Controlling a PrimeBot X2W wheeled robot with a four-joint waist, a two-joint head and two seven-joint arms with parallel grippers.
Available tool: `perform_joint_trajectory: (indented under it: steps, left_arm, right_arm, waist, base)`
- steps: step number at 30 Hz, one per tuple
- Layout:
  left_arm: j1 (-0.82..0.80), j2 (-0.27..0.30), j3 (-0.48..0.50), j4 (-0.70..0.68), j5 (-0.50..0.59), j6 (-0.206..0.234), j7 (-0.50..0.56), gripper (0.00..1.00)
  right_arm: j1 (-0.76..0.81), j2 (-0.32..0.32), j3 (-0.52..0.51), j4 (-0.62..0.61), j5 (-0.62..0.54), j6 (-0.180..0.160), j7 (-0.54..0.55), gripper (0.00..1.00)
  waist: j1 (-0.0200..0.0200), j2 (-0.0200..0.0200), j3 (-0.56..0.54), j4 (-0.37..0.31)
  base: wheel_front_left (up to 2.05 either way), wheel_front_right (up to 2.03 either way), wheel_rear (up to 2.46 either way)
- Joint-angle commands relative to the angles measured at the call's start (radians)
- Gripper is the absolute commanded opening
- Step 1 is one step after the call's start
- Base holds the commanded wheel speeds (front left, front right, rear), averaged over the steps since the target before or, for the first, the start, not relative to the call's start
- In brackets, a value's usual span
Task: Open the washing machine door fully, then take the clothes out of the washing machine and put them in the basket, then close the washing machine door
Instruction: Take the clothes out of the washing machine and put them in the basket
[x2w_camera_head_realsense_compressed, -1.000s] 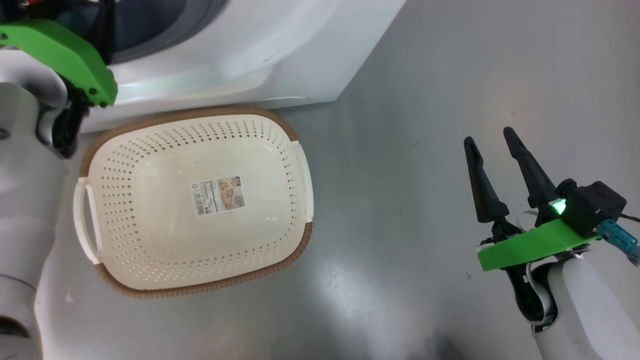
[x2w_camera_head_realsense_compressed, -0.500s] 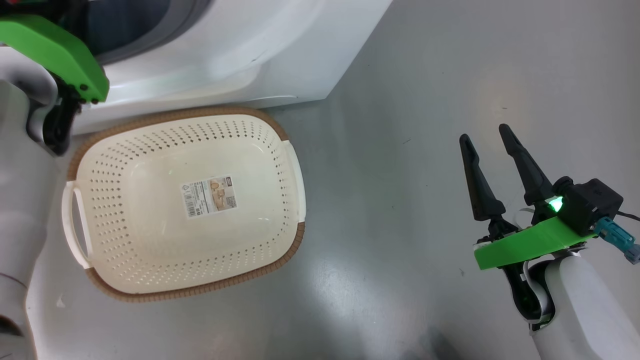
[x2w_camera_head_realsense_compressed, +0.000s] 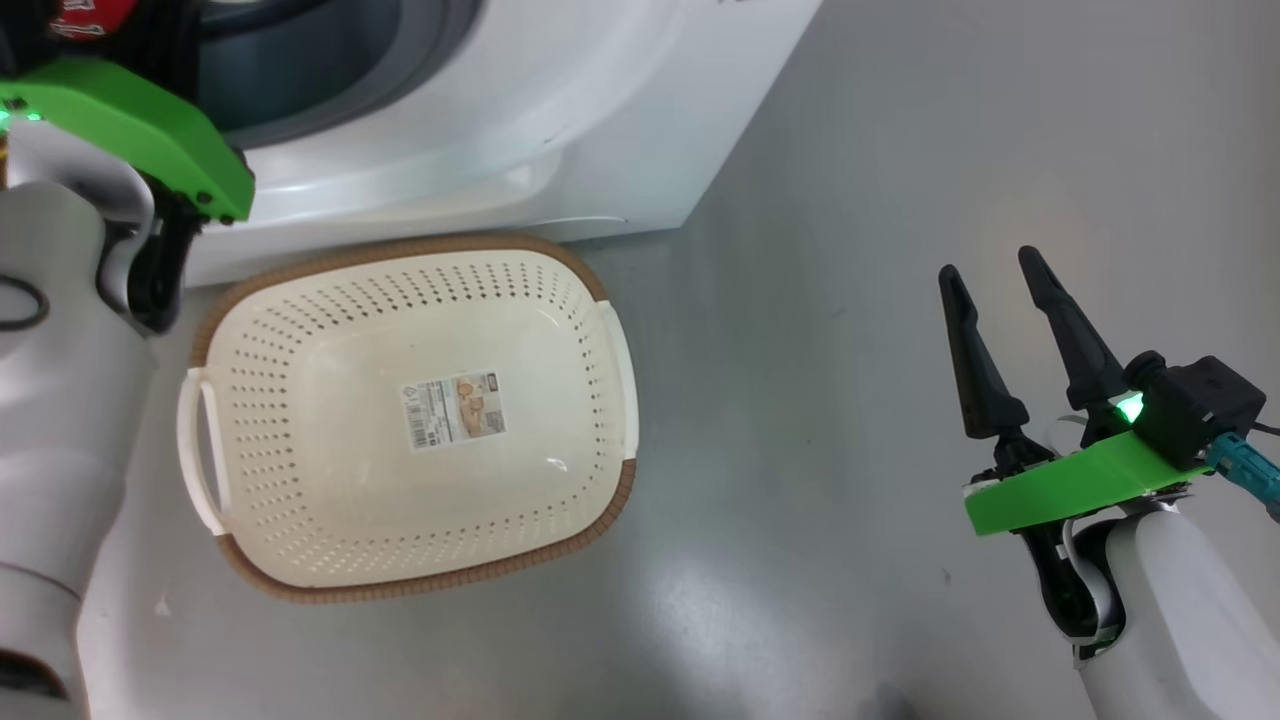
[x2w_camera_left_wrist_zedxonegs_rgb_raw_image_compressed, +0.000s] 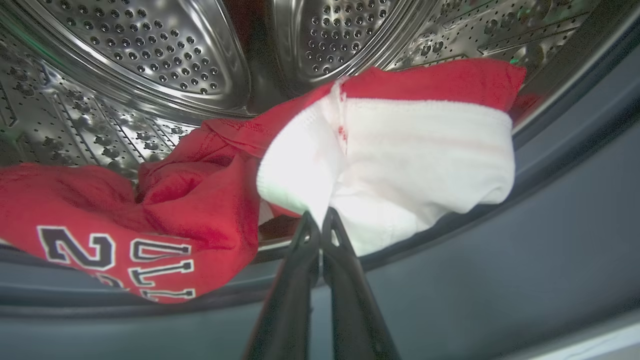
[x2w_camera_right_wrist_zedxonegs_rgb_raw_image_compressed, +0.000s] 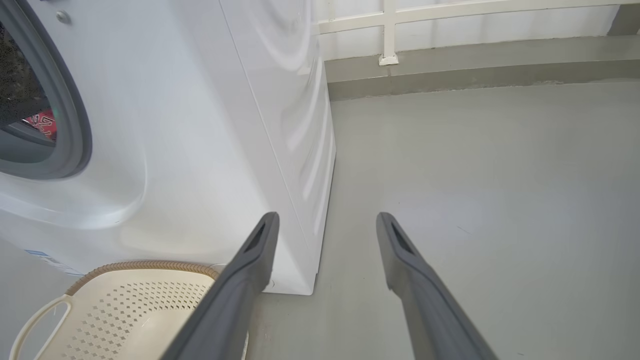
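My left pincer (x2w_camera_left_wrist_zedxonegs_rgb_raw_image_compressed: 316, 220) is clamped on the white lining of the clothes (x2w_camera_left_wrist_zedxonegs_rgb_raw_image_compressed: 200, 200), low in the washing machine (x2w_camera_left_wrist_zedxonegs_rgb_raw_image_compressed: 150, 60) drum. Soft, light, floppy jersey: probably drags, may snag at the rim. Right pincer (x2w_camera_head_realsense_compressed: 985, 262) apart. Basket (x2w_camera_head_realsense_compressed: 250, 400) empty.

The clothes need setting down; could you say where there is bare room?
The basket is bare inside, bar its label. The floor between basket and open right gripper is free too. Crowded: the drum, where the shut left gripper pinches the clothes.
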Motion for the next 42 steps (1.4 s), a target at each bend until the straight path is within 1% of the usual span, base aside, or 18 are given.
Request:
perform_joint_trajectory:
  steps: [1,6,10,16,22,27,29,34,35,42]
  left_arm:
    - [0.018,0.041,0.033,-0.035,-0.004,0.001,-0.011,0.0]
    - [0.108,0.042,0.138,-0.143,0.058,0.005,-0.012,0.0]
    - [0.206,0.029,0.25,-0.246,0.127,0.014,-0.012,0.0]
    - [0.357,-0.017,0.41,-0.393,0.251,0.012,-0.012,0.0]
    - [0.483,-0.075,0.527,-0.506,0.351,0.005,-0.012,0.0]
    - [0.565,-0.117,0.589,-0.582,0.404,0.002,-0.012,0.0]
    - [0.596,-0.131,0.6,-0.619,0.413,0.001,-0.012,0.0]
    - [0.675,-0.149,0.621,-0.723,0.421,0.001,-0.012,0.0]
    - [0.675,-0.149,0.621,-0.723,0.421,0.001,-0.012,0.0]
    - [0.749,-0.166,0.65,-0.845,0.433,0.001,-0.012,0.0]
  right_arm:
    - [0.019,-0.012,0.016,-0.018,-0.005,0.006,-0.006,1.0]
    - [0.035,-0.026,0.012,-0.018,-0.004,0.006,-0.006,1.0]
    - [0.056,-0.032,0.009,-0.017,-0.004,0.006,-0.006,1.0]
    - [0.095,-0.045,-0.004,-0.015,-0.003,0.006,-0.006,1.0]
    - [0.129,-0.053,-0.016,-0.011,-0.004,0.006,-0.006,1.0]
    - [0.158,-0.058,-0.024,-0.006,-0.003,0.006,-0.006,1.0]
    - [0.168,-0.06,-0.024,-0.005,-0.003,0.006,-0.006,1.0]
    - [0.189,-0.062,-0.029,-0.002,-0.002,0.006,-0.006,1.0]
    - [0.189,-0.062,-0.029,-0.002,-0.002,0.006,-0.006,1.0]
    - [0.207,-0.062,-0.031,-0.005,-0.003,0.006,-0.006,1.0]
  waist:
    - [0.0,-0.0001,-0.023,0.02]
    - [0.0,-0.0001,-0.059,0.04]
    - [0.0,-0.0001,-0.094,0.053]
    - [0.0,-0.0001,-0.148,0.074]
    - [0.0,-0.0001,-0.202,0.091]
    - [0.0,-0.0001,-0.244,0.101]
    - [0.0,-0.0001,-0.259,0.104]
    - [0.0,-0.0001,-0.292,0.11]
    - [0.0,-0.0001,-0.292,0.11]
    - [0.0,-0.0001,-0.316,0.112]
  base:
    - [0.0,0.0,0.0]
    - [0.0,0.0,0.0]
    - [0.0,0.0,0.0]
    - [0.0,0.0,0.0]
    - [0.0,0.0,0.0]
    - [0.0,0.0,0.0]
    - [0.0,0.0,0.0]
    - [0.0,0.0,0.0]
    - [0.0,0.0,0.0]
    - [0.0,0.0,0.0]
